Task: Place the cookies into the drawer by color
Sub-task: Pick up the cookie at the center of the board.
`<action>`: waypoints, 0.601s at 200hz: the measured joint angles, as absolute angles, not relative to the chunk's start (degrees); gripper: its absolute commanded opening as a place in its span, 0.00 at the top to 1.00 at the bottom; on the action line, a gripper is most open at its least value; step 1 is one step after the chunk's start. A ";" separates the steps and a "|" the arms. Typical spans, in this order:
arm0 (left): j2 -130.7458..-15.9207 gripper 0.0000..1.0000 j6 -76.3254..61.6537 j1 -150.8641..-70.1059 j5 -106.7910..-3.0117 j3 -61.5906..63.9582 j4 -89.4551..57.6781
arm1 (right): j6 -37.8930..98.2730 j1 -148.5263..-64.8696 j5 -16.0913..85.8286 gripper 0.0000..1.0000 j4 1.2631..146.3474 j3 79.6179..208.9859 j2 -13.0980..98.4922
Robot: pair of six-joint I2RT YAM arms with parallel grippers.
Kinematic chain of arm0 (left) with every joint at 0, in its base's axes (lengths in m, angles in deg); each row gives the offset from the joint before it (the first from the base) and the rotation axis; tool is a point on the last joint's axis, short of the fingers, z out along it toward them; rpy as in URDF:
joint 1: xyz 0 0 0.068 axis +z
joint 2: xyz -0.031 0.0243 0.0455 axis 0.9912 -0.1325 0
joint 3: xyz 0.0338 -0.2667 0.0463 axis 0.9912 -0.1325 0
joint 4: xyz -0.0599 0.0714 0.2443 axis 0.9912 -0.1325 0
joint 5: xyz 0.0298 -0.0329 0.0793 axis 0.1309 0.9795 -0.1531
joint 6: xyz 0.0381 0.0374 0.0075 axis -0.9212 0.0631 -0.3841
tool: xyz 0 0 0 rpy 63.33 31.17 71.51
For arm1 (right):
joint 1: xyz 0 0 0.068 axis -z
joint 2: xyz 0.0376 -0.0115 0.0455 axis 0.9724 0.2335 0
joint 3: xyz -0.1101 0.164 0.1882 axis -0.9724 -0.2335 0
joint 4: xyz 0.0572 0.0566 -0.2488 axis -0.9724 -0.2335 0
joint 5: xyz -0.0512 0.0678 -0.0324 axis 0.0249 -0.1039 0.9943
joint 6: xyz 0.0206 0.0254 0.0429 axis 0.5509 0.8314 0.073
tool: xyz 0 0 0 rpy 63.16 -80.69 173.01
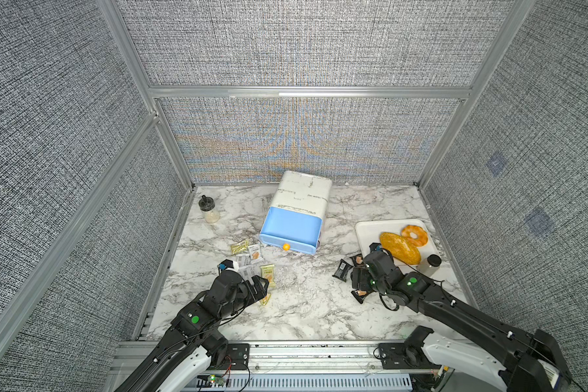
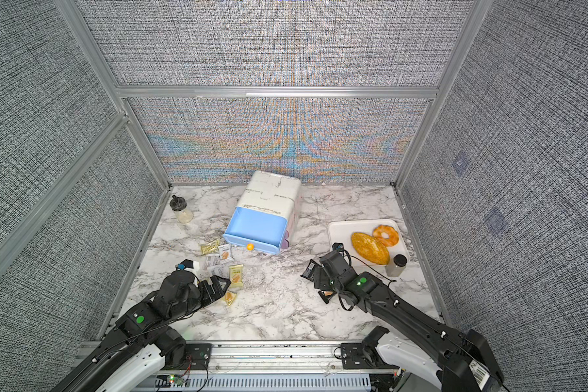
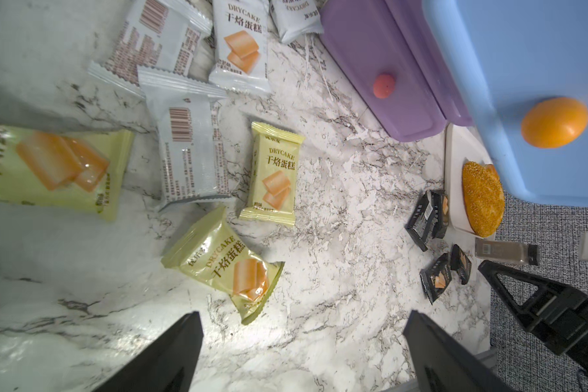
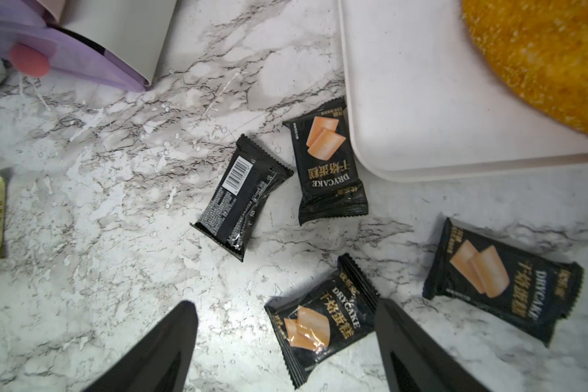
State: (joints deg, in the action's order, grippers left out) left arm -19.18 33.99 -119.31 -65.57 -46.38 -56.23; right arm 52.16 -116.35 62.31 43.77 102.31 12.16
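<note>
1. None of the cookies was in the cabinet [image 1: 306, 193] yet. Its blue drawer [image 1: 291, 230] stood pulled out toward the arms, and in both top views its inside looked bare.
2. The white cookies [image 3: 190, 149] and yellow cookies [image 3: 272, 173] lay mixed on the table [image 1: 302, 305] in front of the cabinet, on the left arm's side. The black cookies [image 4: 248, 197] lay in their own cluster by the tray [image 4: 404, 101], one against its edge.
3. The left gripper [image 3: 304, 315] was wide and empty, low over the table, with the near yellow cookie [image 3: 224, 264] just ahead of its jaws.
4. The right gripper [image 4: 286, 303] had its jaws wide apart on either side of the near black cookie [image 4: 323, 319]. It was not clamped, and I could not tell whether one finger touched the wrapper.
5. By my reading the sorting was at its very start: both arms were reaching for a first pick and every cookie seen was left to move. The purple drawers [image 3: 381, 74] would probably have to be pulled out for the other two colours.
6. Only the top views looked down into the blue drawer; the left wrist view showed only its front.
7. The left wrist view showed the purple drawers and a red knob [image 3: 384, 86], which the blue drawer nearly hid from above.
8. The right wrist view showed four black cookies in full. In the top views the right arm covered part of that cluster.
9. The left wrist view also showed which white cookies lay barcode side up.
</note>
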 measured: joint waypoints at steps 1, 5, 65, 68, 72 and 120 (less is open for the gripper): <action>-19.23 0.01 33.99 -119.31 -65.57 -46.40 -56.21 | 52.33 -116.44 62.46 0.14 43.69 102.29 12.18; -19.40 0.01 33.99 -119.31 -65.57 -46.58 -56.08 | 53.36 -116.83 63.16 0.14 43.34 102.27 12.40; -18.33 0.02 34.45 -119.36 -65.87 -49.07 -54.57 | 67.79 -120.33 68.98 0.26 38.27 101.33 18.69; -18.24 0.02 34.45 -119.36 -65.87 -49.18 -54.55 | 68.42 -120.40 69.02 0.26 38.09 101.31 19.07; -18.11 0.02 34.49 -119.36 -65.90 -49.35 -54.51 | 69.14 -120.48 69.02 0.27 37.96 101.31 19.52; -16.73 0.03 35.74 -119.36 -66.73 -50.51 -53.33 | 73.14 -120.92 68.84 0.26 39.05 100.72 23.20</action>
